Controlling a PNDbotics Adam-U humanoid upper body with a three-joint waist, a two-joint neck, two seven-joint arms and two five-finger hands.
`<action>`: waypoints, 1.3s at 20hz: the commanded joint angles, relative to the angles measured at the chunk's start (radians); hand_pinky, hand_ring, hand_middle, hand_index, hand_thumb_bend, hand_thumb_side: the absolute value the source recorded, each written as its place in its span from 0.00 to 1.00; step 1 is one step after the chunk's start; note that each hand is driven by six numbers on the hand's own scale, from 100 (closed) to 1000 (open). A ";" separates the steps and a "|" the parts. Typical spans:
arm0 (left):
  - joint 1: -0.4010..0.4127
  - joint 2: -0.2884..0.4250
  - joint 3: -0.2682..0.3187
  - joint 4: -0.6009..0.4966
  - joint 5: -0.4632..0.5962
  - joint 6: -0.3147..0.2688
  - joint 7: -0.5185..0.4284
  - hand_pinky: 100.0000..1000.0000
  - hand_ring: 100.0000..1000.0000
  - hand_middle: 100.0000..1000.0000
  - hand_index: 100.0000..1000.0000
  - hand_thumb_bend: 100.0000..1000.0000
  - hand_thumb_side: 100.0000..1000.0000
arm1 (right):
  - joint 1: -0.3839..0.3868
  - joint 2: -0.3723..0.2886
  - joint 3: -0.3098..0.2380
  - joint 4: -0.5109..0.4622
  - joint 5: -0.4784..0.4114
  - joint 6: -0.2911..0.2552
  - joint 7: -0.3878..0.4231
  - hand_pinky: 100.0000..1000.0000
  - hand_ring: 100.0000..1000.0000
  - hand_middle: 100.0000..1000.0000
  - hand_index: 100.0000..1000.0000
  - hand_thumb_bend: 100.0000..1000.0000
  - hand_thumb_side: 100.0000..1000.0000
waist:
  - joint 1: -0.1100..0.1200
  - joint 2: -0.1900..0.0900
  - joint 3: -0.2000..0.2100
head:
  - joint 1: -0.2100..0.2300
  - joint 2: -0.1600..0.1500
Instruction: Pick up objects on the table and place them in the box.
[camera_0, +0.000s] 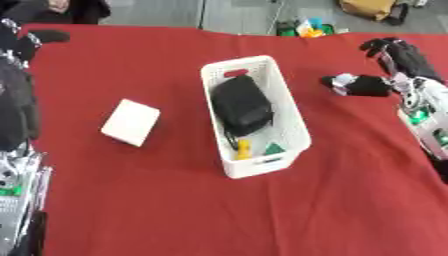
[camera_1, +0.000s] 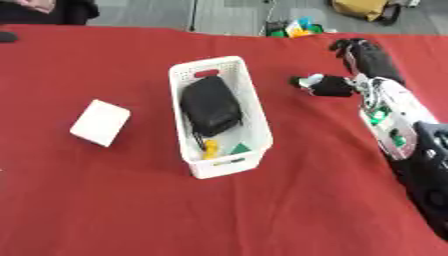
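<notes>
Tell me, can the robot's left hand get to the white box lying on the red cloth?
Probably yes. The white box lies alone on the red cloth, left of the white basket, on the left arm's side, and nothing stands in the way.

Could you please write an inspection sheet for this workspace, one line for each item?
Surface: table under a red cloth.
Job's things: white basket holds a black pouch, a yellow piece and a green piece; white box lies on the cloth to its left.
Clutter: nothing seen.
Hands: right hand right of the basket, fingers stretched out, holding nothing seen; left hand at the left edge, fingers unclear.
Cables: a thin one on the floor behind the table.
Surroundings: grey floor, colourful items and a tan bag behind the table.
</notes>
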 joint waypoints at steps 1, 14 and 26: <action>-0.013 0.005 -0.002 -0.014 0.003 0.004 -0.002 0.60 0.83 1.00 0.92 0.00 1.00 | -0.012 -0.013 0.002 0.020 0.021 -0.017 -0.024 0.87 0.86 0.67 0.85 0.81 0.58 | 0.002 -0.018 -0.002 | -0.001 -0.012; -0.014 0.004 -0.005 -0.014 0.006 0.005 -0.008 0.60 0.83 1.00 0.91 0.00 1.00 | -0.014 -0.022 -0.006 0.082 0.097 -0.055 0.013 0.85 0.86 0.65 0.82 0.76 0.52 | 0.005 -0.016 -0.002 | -0.005 -0.012; -0.021 0.001 -0.010 -0.014 0.010 0.003 -0.016 0.60 0.83 1.00 0.91 0.00 1.00 | -0.053 -0.035 -0.025 0.129 0.079 -0.074 -0.001 0.86 0.85 0.59 0.78 0.74 0.62 | 0.004 -0.001 0.010 | -0.019 -0.028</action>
